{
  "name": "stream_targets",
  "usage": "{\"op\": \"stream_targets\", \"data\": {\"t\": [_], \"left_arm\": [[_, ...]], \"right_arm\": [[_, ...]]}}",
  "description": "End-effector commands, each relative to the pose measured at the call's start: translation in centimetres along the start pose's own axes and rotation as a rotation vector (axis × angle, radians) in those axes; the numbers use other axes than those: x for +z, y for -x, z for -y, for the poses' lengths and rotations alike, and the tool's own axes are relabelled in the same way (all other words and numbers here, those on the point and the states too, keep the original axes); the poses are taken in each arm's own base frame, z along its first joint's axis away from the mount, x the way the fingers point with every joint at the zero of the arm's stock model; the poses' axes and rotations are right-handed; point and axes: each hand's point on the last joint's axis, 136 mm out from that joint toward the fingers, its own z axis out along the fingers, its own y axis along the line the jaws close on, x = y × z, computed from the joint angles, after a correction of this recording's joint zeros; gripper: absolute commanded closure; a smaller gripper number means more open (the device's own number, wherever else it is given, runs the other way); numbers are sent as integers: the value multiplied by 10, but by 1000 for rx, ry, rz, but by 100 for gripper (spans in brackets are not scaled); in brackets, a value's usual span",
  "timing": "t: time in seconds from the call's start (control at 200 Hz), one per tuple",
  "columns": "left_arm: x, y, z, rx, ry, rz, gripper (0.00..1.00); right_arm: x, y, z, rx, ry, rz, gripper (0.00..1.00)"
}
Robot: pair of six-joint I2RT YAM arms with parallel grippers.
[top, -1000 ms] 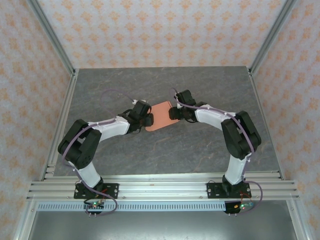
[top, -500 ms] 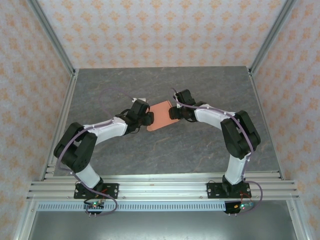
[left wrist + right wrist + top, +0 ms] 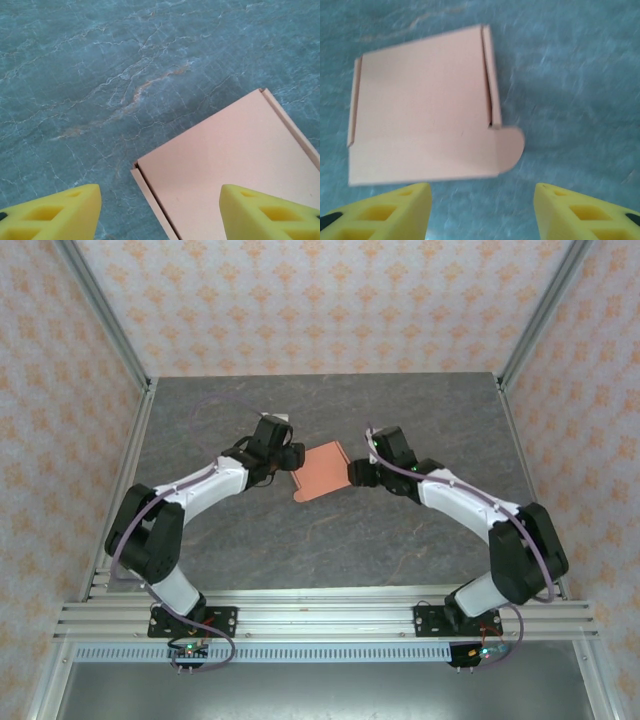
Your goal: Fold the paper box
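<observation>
The paper box (image 3: 320, 472) lies flat on the grey table as a salmon-orange folded sheet, with narrow side flaps and one rounded tab. My left gripper (image 3: 292, 460) is at its left edge, open; in the left wrist view the yellow fingertips (image 3: 55, 210) straddle the sheet's near corner (image 3: 225, 160) from above without touching it. My right gripper (image 3: 356, 473) stands just off its right edge, open. The right wrist view is motion-blurred. There the whole sheet (image 3: 425, 110) lies beyond the fingertips (image 3: 585, 210), and only bare table sits between them.
The marbled grey tabletop (image 3: 400, 530) stretches out on all sides of the sheet. Aluminium frame posts (image 3: 100, 320) and patterned walls close in the left, right and back. The rail with the arm bases (image 3: 320, 620) runs along the near edge.
Both grippers have let go of the sheet's edges and opened wider. The right one has risen, the left one has shifted towards the back. The sheet now lies uncovered.
</observation>
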Motion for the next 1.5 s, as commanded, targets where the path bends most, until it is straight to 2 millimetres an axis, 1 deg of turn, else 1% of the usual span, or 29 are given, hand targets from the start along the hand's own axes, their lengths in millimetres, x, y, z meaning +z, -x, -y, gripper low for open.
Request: {"op": "stream_targets", "data": {"t": [0.0, 0.095, 0.165, 0.18, 0.185, 0.205, 0.22, 0.285, 0.35, 0.475, 0.57, 0.656, 0.731, 0.846, 0.951, 1.016, 1.121, 1.256, 1.381, 1.496], "left_arm": [[16, -2, 5, 48, -56, -113, 36], [31, 5, 5, 63, -74, -161, 36], [41, 8, 5, 76, -96, -192, 35], [41, 12, 7, 77, -105, -192, 35], [45, 8, 5, 77, -102, -206, 35], [51, 5, 5, 79, -108, -230, 35], [54, 4, 5, 78, -117, -242, 34], [63, 2, 9, 67, -176, -290, 34], [68, -1, 14, 52, -243, -330, 34], [70, -1, 15, 14, -314, -356, 33], [69, -7, 19, 3, -369, -391, 34], [66, -15, 24, -14, -415, -409, 34], [62, -20, 30, -41, -457, -408, 35], [54, -28, 38, -94, -518, -409, 38], [47, -39, 38, -127, -538, -412, 38], [44, -42, 36, -127, -530, -406, 38], [48, -43, 29, -108, -484, -410, 35], [55, -38, 31, -101, -485, -415, 34], [62, -39, 29, -99, -470, -432, 36], [67, -47, 27, -108, -467, -447, 41]], "right_arm": [[0, -29, -24, 95, 119, -54, 43], [2, -33, -36, 173, 182, -43, 42], [11, -36, -47, 253, 250, -45, 41], [13, -36, -48, 272, 263, -45, 41], [14, -37, -49, 278, 267, -47, 41], [18, -37, -51, 296, 282, -48, 41], [20, -40, -52, 311, 292, -56, 41], [30, -39, -56, 348, 327, -58, 41], [38, -35, -59, 363, 346, -46, 41], [52, -27, -61, 374, 350, -49, 41], [62, -23, -58, 399, 356, -50, 41], [65, -15, -54, 422, 372, -35, 42], [65, -10, -48, 431, 374, -26, 43], [66, -5, -31, 450, 357, -18, 44], [62, -2, -19, 456, 346, -17, 44], [60, -2, -13, 453, 333, -18, 44], [59, -3, -10, 452, 325, -20, 45], [58, -3, -12, 475, 347, -17, 47], [59, -6, -13, 489, 357, -16, 54], [60, -7, -12, 494, 357, -13, 62]]}}
